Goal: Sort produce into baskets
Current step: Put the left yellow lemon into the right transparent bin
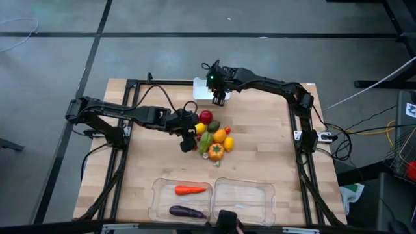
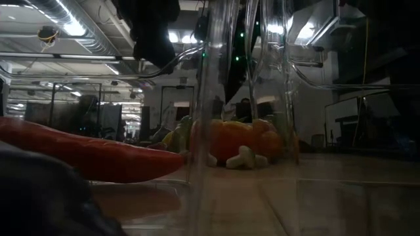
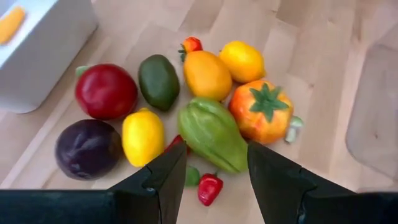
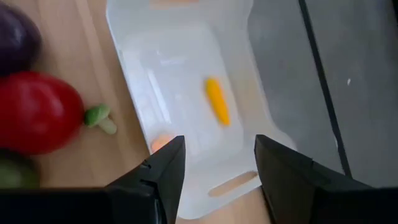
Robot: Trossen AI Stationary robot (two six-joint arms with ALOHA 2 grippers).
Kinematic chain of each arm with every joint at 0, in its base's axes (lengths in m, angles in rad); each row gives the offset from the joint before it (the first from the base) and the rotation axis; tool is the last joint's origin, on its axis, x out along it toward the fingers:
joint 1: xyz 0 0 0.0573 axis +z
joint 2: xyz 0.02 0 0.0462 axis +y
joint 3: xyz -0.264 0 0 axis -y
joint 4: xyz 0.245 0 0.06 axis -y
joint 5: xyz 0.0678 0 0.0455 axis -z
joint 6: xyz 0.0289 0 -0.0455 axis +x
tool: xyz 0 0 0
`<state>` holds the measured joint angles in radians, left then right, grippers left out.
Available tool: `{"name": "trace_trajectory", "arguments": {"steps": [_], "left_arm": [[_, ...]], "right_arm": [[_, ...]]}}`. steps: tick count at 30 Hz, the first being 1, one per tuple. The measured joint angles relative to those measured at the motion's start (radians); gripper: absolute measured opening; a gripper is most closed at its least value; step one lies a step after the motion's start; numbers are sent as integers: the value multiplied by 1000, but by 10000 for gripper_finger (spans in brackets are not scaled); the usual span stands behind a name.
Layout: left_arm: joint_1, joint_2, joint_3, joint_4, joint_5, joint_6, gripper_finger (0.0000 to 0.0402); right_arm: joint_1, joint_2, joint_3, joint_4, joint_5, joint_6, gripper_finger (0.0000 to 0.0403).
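At the near edge of the table (image 1: 260,130) sit two clear trays side by side. The left tray (image 1: 159,201) already holds an orange carrot (image 1: 189,190) and, nearer still, a purple eggplant (image 1: 187,212); the right tray (image 1: 244,198) looks empty from above.

Farther in, around the middle of the table, most of the produce is still heaped together: an orange pepper (image 3: 261,111) with a green stalk, a pale green pepper (image 3: 212,133), two lemons (image 3: 142,137), an orange fruit (image 3: 206,74), a dark green one (image 3: 158,81), a red apple (image 3: 106,91), a dark purple round fruit (image 3: 87,149) and a few tiny red pieces (image 3: 209,188). The left end effector (image 3: 216,171) hangs over the left side of this pile, jaws part-way open and holding nothing, with the green pepper and a red piece showing between the fingers.

At the far edge stands the white bin (image 4: 186,99), with a small yellow-orange piece (image 4: 217,99) lying inside. The right end effector (image 4: 219,165) hovers above it, jaws apart and empty.

By my reckoning only about three pieces are sorted; the bulk remains.
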<state>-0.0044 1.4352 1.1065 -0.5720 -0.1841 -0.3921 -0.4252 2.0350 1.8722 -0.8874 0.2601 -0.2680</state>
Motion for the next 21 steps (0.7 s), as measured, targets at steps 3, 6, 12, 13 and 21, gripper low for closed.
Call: {"name": "trace_trajectory", "arguments": {"steps": [3,6,12,13,21], "left_arm": [[27,9,0,2,0,-3,166],[56,22,0,3,0,-2,166],[104,23,0,9,0,3,166],[106,23,0,8,0,16,166],[109,77,0,2,0,50,166]], "right_arm": [[0,-44,14,-5,0,1,193],[7,-88,15,-11,-7,0,193],[25,-197,15,-124,-17,9,193],[33,-213,15,-146,-31,21,193],[129,-358,-8,-238,-70,54,193]]}}
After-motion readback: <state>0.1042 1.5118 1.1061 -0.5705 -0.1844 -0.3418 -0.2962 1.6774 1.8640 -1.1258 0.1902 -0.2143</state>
